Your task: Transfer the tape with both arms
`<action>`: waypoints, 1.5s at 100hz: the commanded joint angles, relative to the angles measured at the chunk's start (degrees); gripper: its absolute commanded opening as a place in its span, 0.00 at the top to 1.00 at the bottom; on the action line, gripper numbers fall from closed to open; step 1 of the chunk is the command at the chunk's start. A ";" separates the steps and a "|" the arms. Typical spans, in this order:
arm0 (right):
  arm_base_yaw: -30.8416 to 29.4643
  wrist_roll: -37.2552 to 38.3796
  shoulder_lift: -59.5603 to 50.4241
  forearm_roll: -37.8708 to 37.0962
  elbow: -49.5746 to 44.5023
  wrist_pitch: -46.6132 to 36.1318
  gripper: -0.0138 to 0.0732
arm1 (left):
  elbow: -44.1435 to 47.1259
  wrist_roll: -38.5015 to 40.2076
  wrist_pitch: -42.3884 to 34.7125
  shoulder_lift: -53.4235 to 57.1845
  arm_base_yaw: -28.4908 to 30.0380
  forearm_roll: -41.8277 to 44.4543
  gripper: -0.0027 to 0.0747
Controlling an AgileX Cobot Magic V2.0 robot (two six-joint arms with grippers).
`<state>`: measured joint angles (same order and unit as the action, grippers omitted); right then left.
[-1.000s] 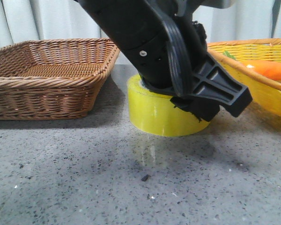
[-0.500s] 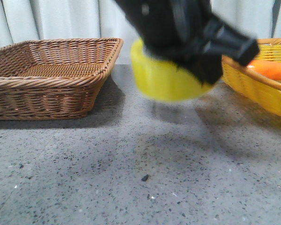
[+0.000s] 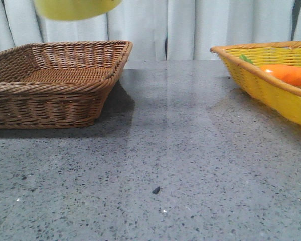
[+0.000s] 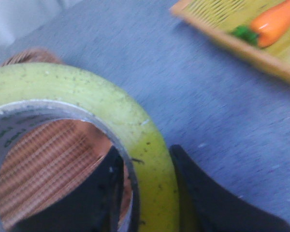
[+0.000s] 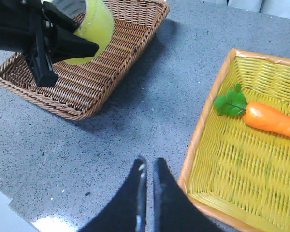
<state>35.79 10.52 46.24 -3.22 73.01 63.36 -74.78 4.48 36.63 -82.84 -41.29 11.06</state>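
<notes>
The yellow tape shows only as its lower edge at the top left of the front view, high above the brown wicker basket. My left gripper is shut on the tape, one finger inside the white core and one outside the yellow wall. In the right wrist view the left gripper holds the tape over the brown basket. My right gripper is shut and empty above the grey table, beside the yellow basket.
A yellow basket stands at the right with an orange carrot in it; both also show in the right wrist view, the basket and the carrot. Grey speckled table lies between the two baskets.
My left gripper has lifted the tape off the table and carried it up and to the left, over the brown basket. The arm has left the front view.
</notes>
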 commanded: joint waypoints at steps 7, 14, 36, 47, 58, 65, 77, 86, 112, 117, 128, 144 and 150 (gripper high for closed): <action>-0.03 0.00 -0.17 -0.40 1.22 -3.74 0.92 | 0.40 0.14 -4.06 -0.05 3.62 -1.92 0.99; -0.03 0.00 -0.17 -0.40 1.22 -3.74 0.92 | 1.30 0.14 -3.86 -1.46 4.34 -3.90 0.99; -0.03 0.00 -0.17 -0.40 1.22 -3.74 0.92 | 2.59 0.14 -3.58 -6.06 4.29 -4.08 0.97; -0.03 0.00 -0.17 -0.40 1.22 -3.85 0.92 | 2.59 0.29 -3.69 -6.60 4.29 -4.99 0.83; -0.03 0.00 -0.17 -0.40 1.22 -3.85 0.92 | 2.47 0.29 -3.68 -6.60 4.29 -5.14 0.68; -0.03 0.00 -0.17 -0.54 1.22 -3.75 0.92 | 2.07 0.29 -2.77 -6.43 4.29 -5.14 0.65; -0.03 0.00 -1.22 -2.27 -0.81 -4.10 0.92 | 2.07 0.29 -1.69 -5.09 4.29 -5.14 0.65; -0.03 0.00 -3.14 -3.71 -4.24 -5.24 0.92 | 2.07 0.29 -0.78 -3.06 4.29 -5.14 0.65; -0.03 0.00 -13.98 -6.96 -19.25 -15.81 0.92 | 2.56 0.29 -1.10 6.79 4.01 -7.31 0.65; -0.03 0.00 -16.26 -7.71 -22.18 -17.81 0.92 | 2.97 0.29 -1.22 8.95 3.91 -7.47 0.66; -0.03 0.12 -20.97 -8.82 -28.20 -21.14 0.92 | 5.88 0.29 -2.49 14.27 3.91 -8.56 0.73; -0.03 0.12 -27.23 -10.44 -34.56 -24.38 0.92 | 14.17 0.29 -5.19 22.83 3.91 -8.70 0.91; -0.03 0.12 -29.39 -11.07 -36.44 -25.61 0.92 | 17.79 0.29 -6.77 26.98 3.91 -9.19 0.99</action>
<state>35.79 10.62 19.01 -11.84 37.74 44.39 -59.90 4.48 35.45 -61.62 -37.00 2.79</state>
